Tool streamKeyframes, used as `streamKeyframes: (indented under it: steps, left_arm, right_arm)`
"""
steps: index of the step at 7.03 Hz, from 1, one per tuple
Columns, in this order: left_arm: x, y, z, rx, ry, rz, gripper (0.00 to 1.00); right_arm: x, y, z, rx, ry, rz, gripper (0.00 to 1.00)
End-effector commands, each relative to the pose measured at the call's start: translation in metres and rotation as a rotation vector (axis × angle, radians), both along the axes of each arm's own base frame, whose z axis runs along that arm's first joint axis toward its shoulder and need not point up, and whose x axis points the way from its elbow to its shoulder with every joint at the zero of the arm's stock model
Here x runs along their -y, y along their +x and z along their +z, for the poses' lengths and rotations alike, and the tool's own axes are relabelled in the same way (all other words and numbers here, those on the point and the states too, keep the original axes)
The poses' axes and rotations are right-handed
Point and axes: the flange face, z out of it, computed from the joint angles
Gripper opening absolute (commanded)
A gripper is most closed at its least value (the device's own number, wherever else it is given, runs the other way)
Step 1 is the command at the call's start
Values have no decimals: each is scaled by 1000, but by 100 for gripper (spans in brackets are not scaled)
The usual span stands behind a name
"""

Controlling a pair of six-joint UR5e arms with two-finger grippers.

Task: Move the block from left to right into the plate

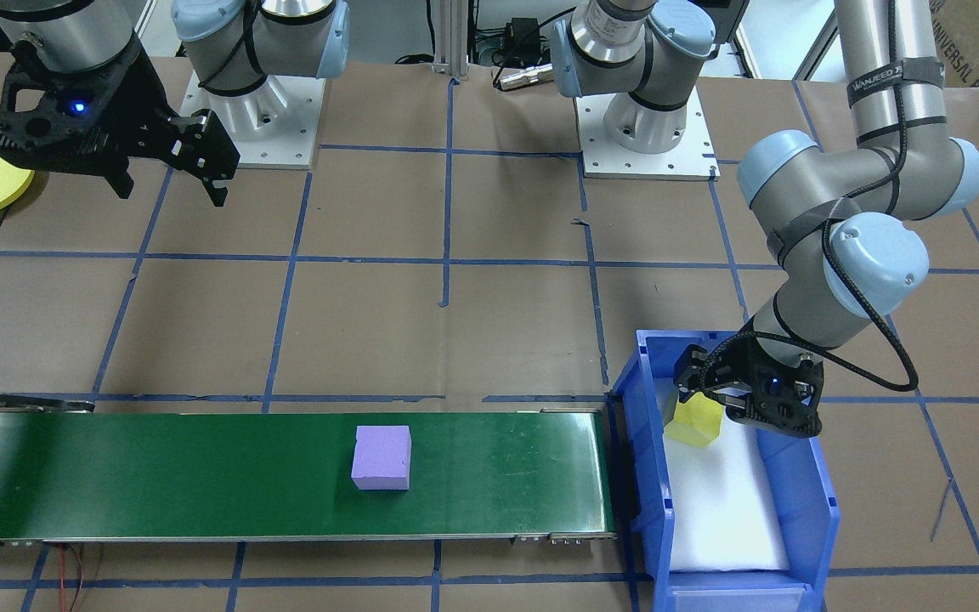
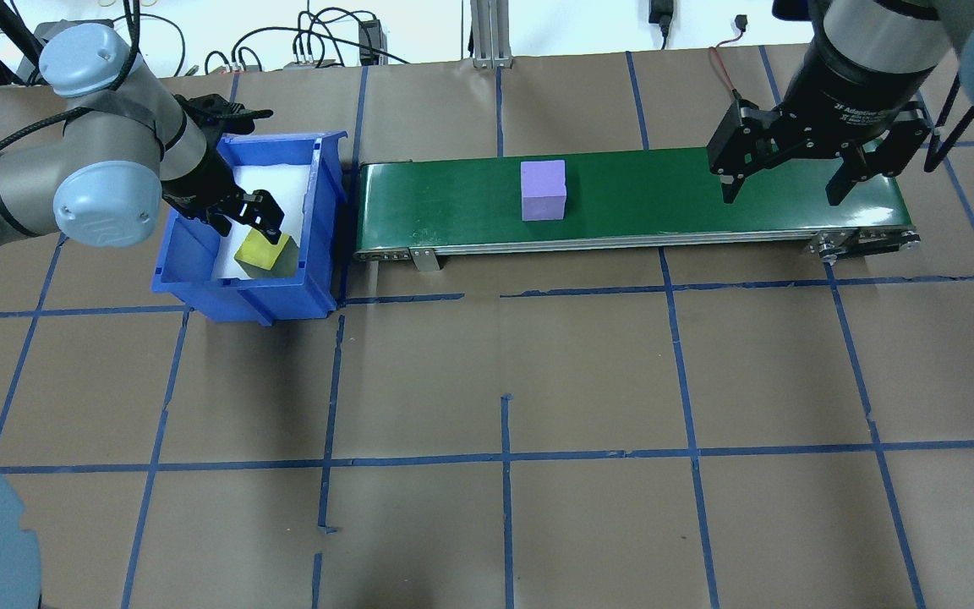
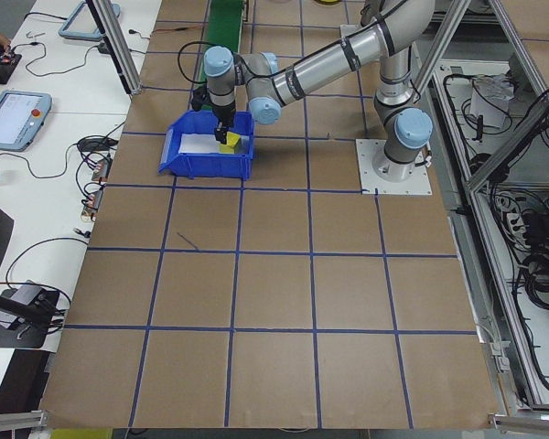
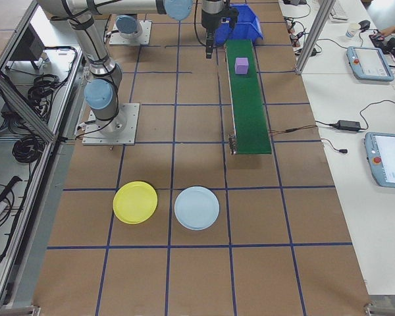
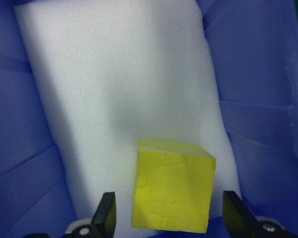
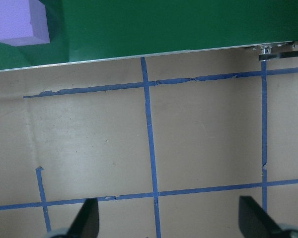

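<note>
Yellow foam cube (image 5: 173,186): lies on the white padding (image 5: 114,74) inside the blue bin (image 2: 199,296), at the robot's left end of the desk (image 2: 504,372); not lifted.

Purple foam cube (image 2: 543,190): rests about midway along the green belt (image 2: 664,194), touched by neither tool.

Yellow plate (image 4: 135,202): sits well apart from the belt on the robot's right side of the desk, just beside a pale blue plate (image 4: 196,208); holds no block in the exterior right view.

Progress, as a judgement: early to middle. One block on the belt but short of its far end, one in the bin, none in the plate. Left to do: carry the purple cube to the belt's end, pick it up, and place it in the yellow plate; likewise for the yellow cube.

Left arm: reaches out and bends steeply down into the bin. Left tool (image 5: 170,210): spread apart, one finger on each side of the yellow cube, with padding visible in the gap on both sides; shows no grip.

Right arm: hangs high near the belt's right-hand end, wrist pointing downward. Right tool (image 2: 781,196): spread wide and empty, well apart from the purple cube; looks down mostly on bare desk beside the belt's edge.
</note>
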Motion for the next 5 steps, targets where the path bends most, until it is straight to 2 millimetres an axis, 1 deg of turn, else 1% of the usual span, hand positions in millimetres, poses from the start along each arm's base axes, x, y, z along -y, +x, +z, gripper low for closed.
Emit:
streamKeyframes:
  steps: [1,3,5]
  left_arm:
    - [2,0,-14,-4,22,-3,81]
    - [2,0,-19,-8,32,-2,81]
    - [-3,-1,-38,-14,64,1,81]
  right_arm:
    - [0,0,0,0,1,0,100]
    - [0,0,0,2,1,0,100]
    - [0,0,0,2,-1,0,100]
